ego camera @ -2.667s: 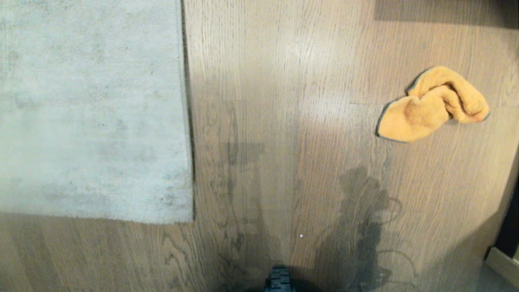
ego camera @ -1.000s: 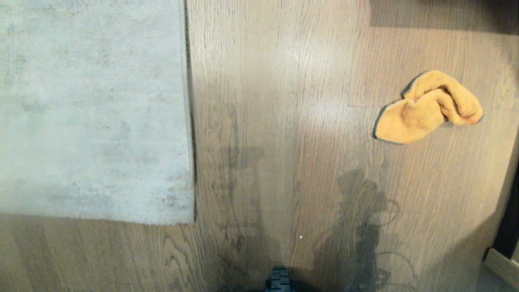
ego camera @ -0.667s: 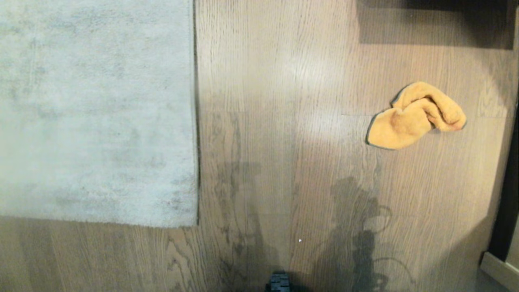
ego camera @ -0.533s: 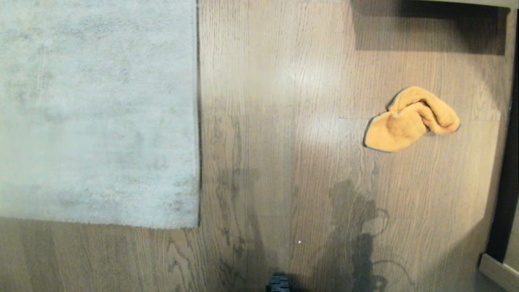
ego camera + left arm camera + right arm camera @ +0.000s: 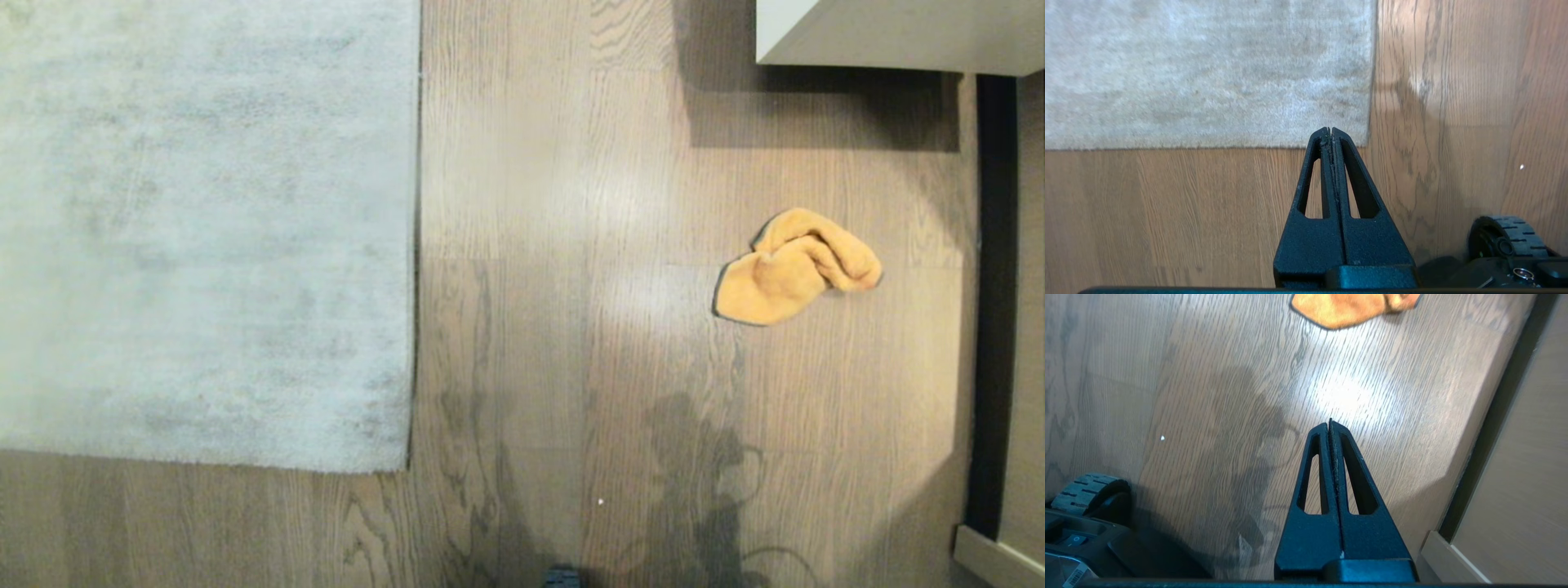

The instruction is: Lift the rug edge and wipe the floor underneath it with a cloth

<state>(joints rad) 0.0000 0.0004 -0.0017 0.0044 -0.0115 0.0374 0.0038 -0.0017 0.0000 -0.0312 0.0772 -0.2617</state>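
On your left the pale grey mottled short-pile rug's straight edge (image 5: 415,269) lay flat on the light brown wood-plank floor (image 5: 571,204), the fluffy mustard-orange cloth (image 5: 796,268) sat well right, and, your view having only pulled back, both hands (image 5: 1331,132) (image 5: 1329,425) hung closed and empty, nothing started.

A broad strip of bare floor (image 5: 571,245) lies open ahead of me, between the rug edge (image 5: 415,245) on my left and the cloth (image 5: 792,269) on my right — the 2 sit well apart. The rug lies flat on the boards, with its near corner (image 5: 400,465) giving onto open floor on 2 sides. Around the cloth the planks are open on every side. Far right, a dark gap and a pale wall panel (image 5: 1029,286) close things off, and a pale cabinet corner (image 5: 882,33) juts in beyond the cloth.
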